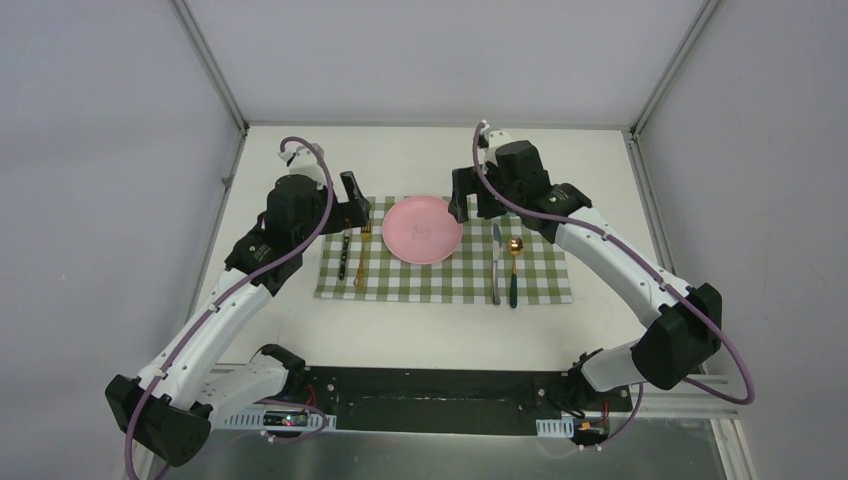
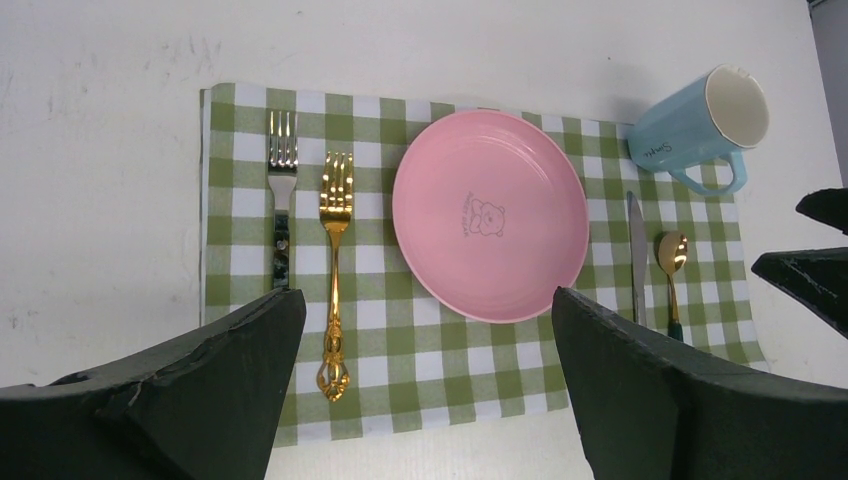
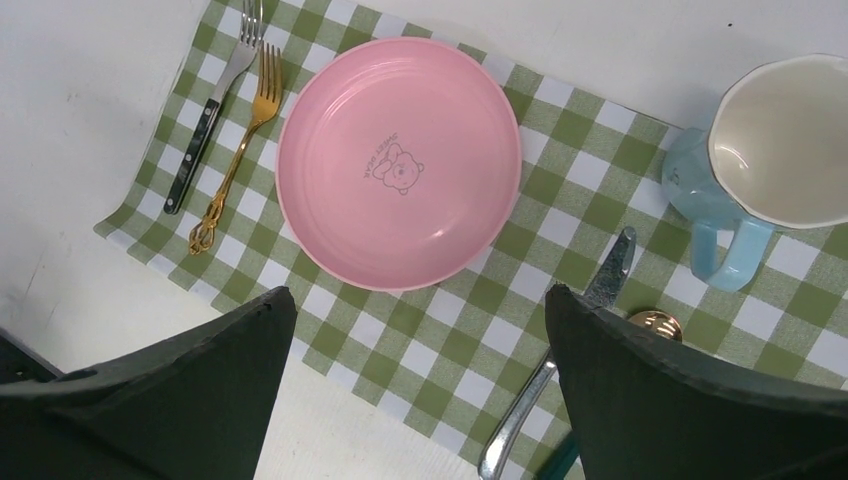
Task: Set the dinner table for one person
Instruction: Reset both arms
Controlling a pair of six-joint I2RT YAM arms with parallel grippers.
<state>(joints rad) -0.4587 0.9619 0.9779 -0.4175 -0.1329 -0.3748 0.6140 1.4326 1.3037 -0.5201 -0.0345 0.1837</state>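
The left arm (image 1: 225, 305) and the right arm (image 1: 612, 258) are raised from bases set side by side, each bent at the elbow and reaching forward and inward; the wrists are pitched so that both grippers are tilted well away from straight down; the left gripper (image 2: 425, 295) is seen with its jaws spread wide, nothing being clasped between its dark fingers (image 2: 215, 400); the right gripper (image 3: 417, 290) is likewise fully parted and nothing is gripped; the two grippers are set well apart, at roughly matching reach.
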